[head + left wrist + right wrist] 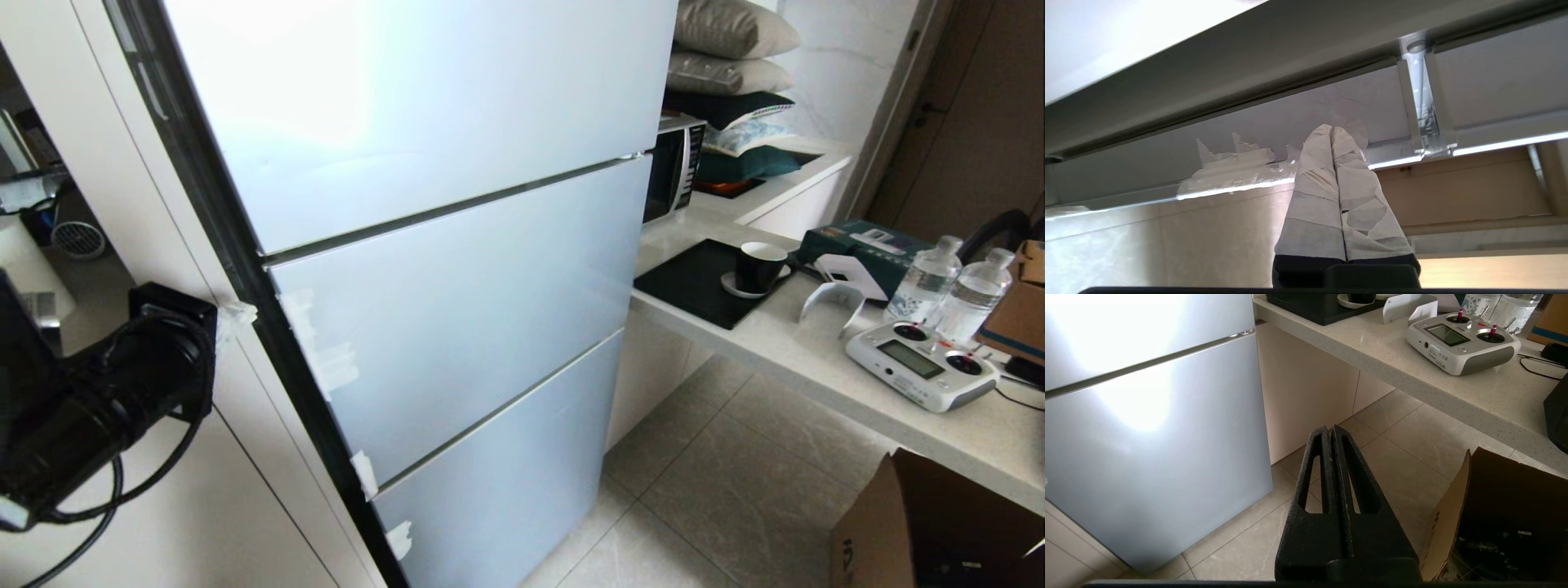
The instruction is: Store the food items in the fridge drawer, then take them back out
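Glossy flat-panelled fridge (457, 310) with torn white tape; tape-wrapped left gripper (1331, 131) pressed closed

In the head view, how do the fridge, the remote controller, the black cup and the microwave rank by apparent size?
1. fridge
2. microwave and remote controller: similar, and the controller is nearer, so unsure
3. black cup

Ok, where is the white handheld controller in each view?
Head view: the white controller lies at lower right on the counter, in front of two water bottles.
Left wrist view: not in it.
Right wrist view: upper right, on the same counter.
Shared landmark: the fridge, left of the counter in both of those views.
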